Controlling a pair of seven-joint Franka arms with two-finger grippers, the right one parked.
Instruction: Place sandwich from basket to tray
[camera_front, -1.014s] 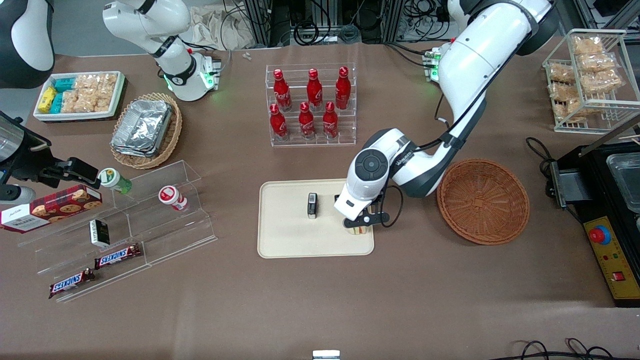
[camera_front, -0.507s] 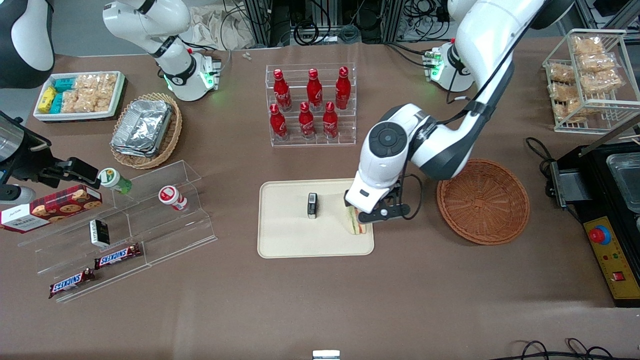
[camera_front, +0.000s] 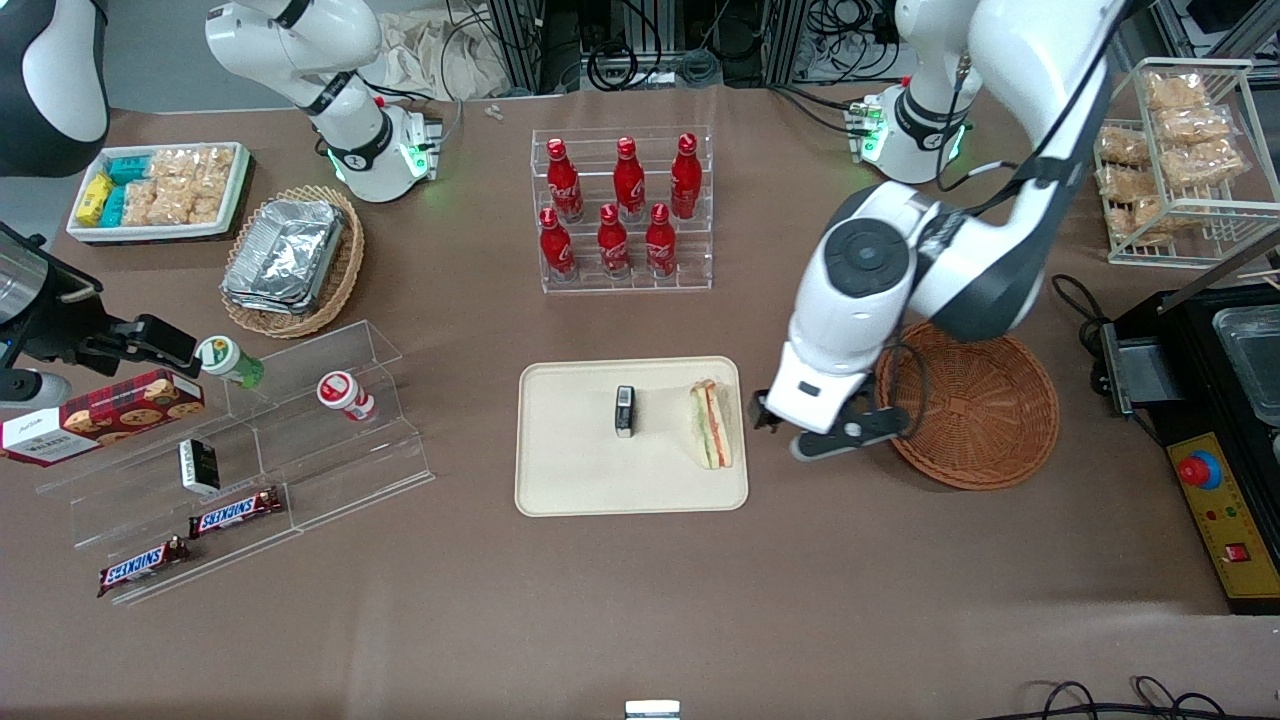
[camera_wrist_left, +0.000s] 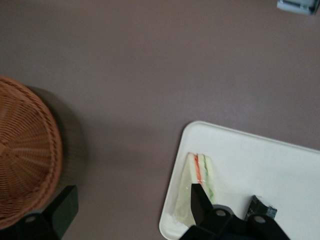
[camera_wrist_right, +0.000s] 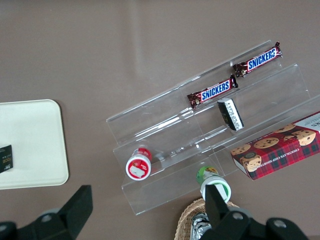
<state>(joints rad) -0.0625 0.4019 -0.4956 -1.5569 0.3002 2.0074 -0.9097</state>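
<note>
The sandwich (camera_front: 710, 425) (camera_wrist_left: 197, 185) lies on the cream tray (camera_front: 570, 470) (camera_wrist_left: 260, 165), close to the tray's edge that faces the basket, with its orange-red and green filling showing. My left gripper (camera_front: 800, 425) (camera_wrist_left: 131, 207) hangs open above the bare table between the tray and the reddish-brown basket (camera_front: 970, 400) (camera_wrist_left: 25, 155). Nothing is between its fingers, and it is apart from the sandwich. No food shows in the visible part of the basket. The working arm's wrist covers part of the basket rim in the front view.
A small black packet (camera_front: 624, 411) (camera_wrist_left: 261, 207) stands on the tray beside the sandwich. A rack of red bottles (camera_front: 625, 210) is farther from the front camera than the tray. An acrylic shelf (camera_front: 250, 440) with snacks lies toward the parked arm's end. A black machine (camera_front: 1220, 430) sits at the working arm's end.
The gripper opened and let go of the sandwich, then rose and moved off the tray toward the basket. The sandwich stayed lying on the tray.
</note>
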